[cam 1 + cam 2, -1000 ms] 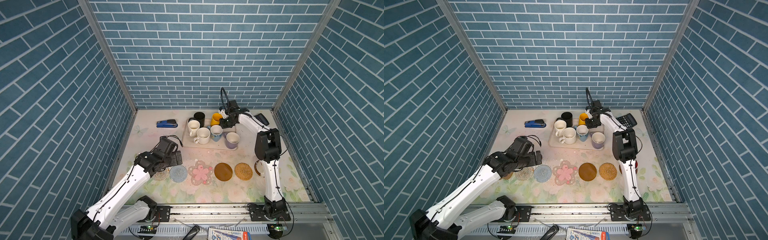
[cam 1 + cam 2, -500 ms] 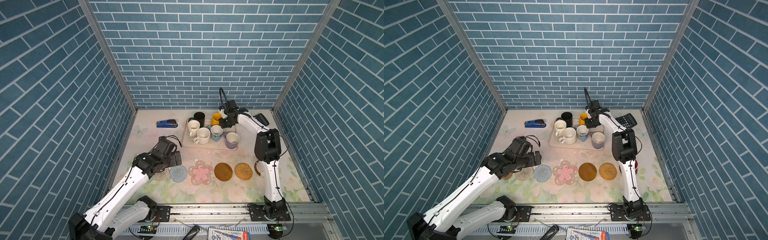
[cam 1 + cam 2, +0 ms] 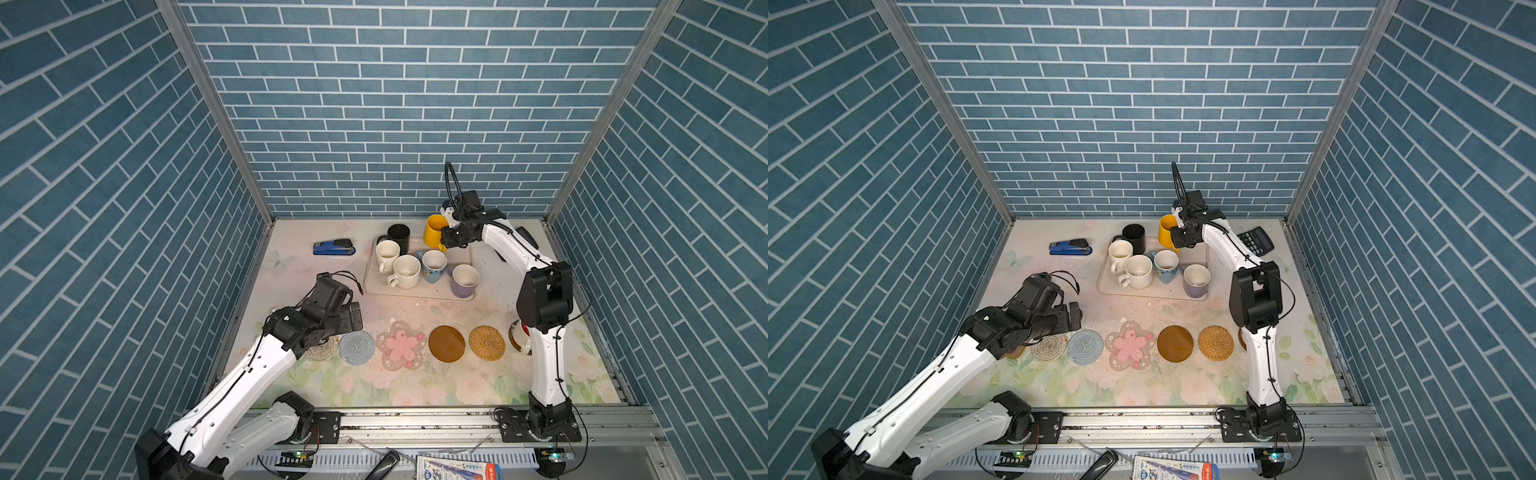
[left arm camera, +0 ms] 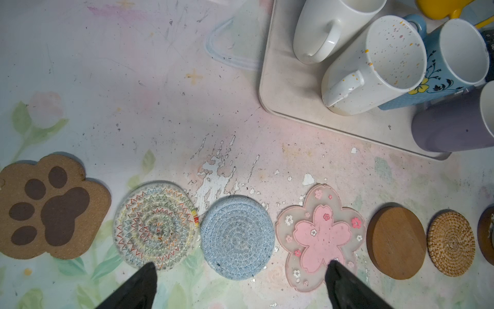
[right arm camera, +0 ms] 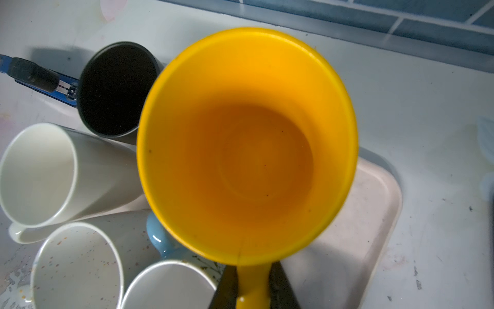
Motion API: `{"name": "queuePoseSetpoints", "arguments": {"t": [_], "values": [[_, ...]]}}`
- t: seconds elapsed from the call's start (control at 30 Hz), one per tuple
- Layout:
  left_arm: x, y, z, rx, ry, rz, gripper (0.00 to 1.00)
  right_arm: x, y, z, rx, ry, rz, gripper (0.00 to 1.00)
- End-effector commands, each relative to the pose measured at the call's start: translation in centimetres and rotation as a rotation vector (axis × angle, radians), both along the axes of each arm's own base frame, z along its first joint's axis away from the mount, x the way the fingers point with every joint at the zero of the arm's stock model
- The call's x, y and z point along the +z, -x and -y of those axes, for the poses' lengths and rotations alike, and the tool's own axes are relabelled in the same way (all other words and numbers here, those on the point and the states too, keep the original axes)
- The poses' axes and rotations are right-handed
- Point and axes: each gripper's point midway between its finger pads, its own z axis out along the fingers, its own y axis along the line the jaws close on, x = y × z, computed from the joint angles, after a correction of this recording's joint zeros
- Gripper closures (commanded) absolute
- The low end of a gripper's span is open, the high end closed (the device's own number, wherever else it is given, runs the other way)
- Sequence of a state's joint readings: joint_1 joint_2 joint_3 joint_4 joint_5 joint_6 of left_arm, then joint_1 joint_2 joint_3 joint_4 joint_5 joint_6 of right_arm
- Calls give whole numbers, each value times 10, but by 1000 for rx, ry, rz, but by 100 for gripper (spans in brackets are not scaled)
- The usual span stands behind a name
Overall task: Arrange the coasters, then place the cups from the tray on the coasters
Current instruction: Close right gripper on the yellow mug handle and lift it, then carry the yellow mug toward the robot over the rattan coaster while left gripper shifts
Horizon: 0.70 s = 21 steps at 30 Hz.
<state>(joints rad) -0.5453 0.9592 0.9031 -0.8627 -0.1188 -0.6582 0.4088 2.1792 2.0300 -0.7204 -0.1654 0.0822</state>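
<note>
**Right gripper** (image 5: 252,290): closed on the handle of the yellow cup (image 3: 432,232), with one finger on each side of the handle. The cup is mouth up at the far edge of the tray (image 3: 415,293). Its base does not touch the tray.

**Left gripper** (image 4: 240,263): jaws spread wide, holding nothing. It hovers above the surface (image 3: 415,386) near the left end of the coaster row, between the row and the tray.

**Tray:** lies toward the far edge of the surface, right of centre. Five cups stand on it: plain white cup (image 3: 387,251), speckled white cup (image 3: 406,270), light blue flowered cup (image 3: 433,264) and, at the near-right corner, lavender cup (image 3: 464,280); the black cup (image 3: 398,237) stands at the tray's far-left corner.

**Coaster row:** runs parallel to the near edge of the surface. From left to right:
1. paw-shaped coaster (image 4: 50,208)
2. multicolour woven coaster (image 4: 156,226)
3. blue-grey coaster (image 4: 237,236)
4. pink flower coaster (image 4: 320,236)
5. brown disc coaster (image 4: 395,242)
6. rattan coaster (image 4: 450,243)

All six are bare. Items 2 and 3 lie edge to edge. At the right end, a red-lined white cup (image 3: 523,343) stands on a further brown coaster, mostly hidden behind the right arm.

**Other items:** a stapler (image 3: 333,247) lies left of the tray near the far edge. A calculator (image 3: 1256,241) lies near the far-right corner.
</note>
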Motion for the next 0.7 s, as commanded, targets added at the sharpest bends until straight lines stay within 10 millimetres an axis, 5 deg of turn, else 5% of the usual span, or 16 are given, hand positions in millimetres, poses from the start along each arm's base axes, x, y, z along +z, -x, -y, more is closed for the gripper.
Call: {"name": "queuePoseSetpoints", "arguments": {"t": [0.0, 0.27, 0.67], "values": [[7, 1, -5, 1, -15, 14, 1, 55, 2, -1, -10, -50, 112, 100], [16, -7, 3, -29, -2, 33, 1, 91, 30, 14, -33, -44, 132, 100], [5, -23, 42, -112, 30, 32, 1, 118, 118, 48, -82, -52, 108, 100]]}}
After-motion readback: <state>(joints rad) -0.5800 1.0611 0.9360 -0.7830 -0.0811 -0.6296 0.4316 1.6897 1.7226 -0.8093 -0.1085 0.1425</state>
